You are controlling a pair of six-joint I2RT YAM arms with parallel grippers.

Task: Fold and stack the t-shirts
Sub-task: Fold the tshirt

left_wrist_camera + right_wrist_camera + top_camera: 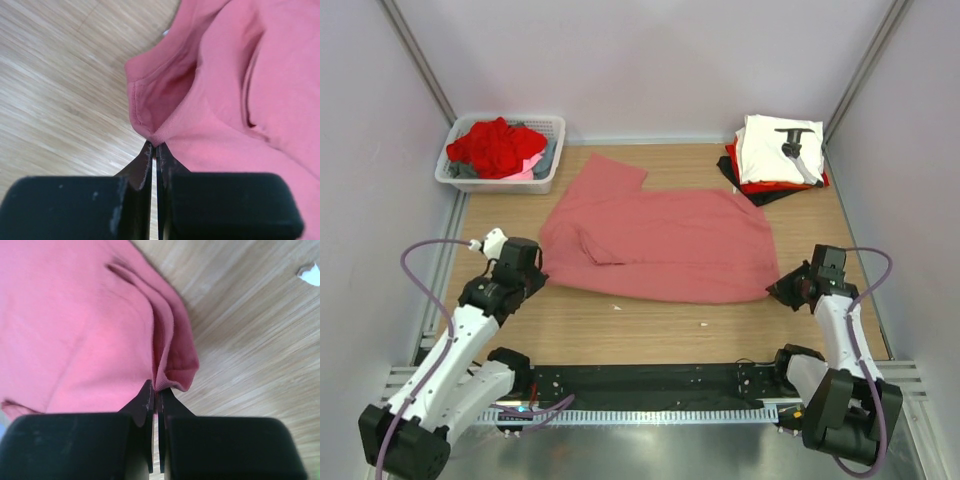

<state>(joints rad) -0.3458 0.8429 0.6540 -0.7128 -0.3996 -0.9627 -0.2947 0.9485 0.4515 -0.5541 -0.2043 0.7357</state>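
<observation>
1 pink tee (660,240): spread wide, creased near its left end. Left gripper (154,149) pinches 1 corner; right gripper (156,389) pinches the opposite corner.

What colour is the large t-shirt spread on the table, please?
Plain salmon-pink cloth t-shirt; top external view shows it best.

I saw a light wooden table (650,330) boxed in by plain pale lilac walls (650,60), evenly lit, with metal rails (415,50) in the corners.

My left arm (455,345) and right arm (842,325) white-shelled with black joints, lilac cables (415,255) trailing, left fingers (144,167) and right fingers (145,401) thin black blades on blocky mounts, perhaps lightly scuffed
</observation>
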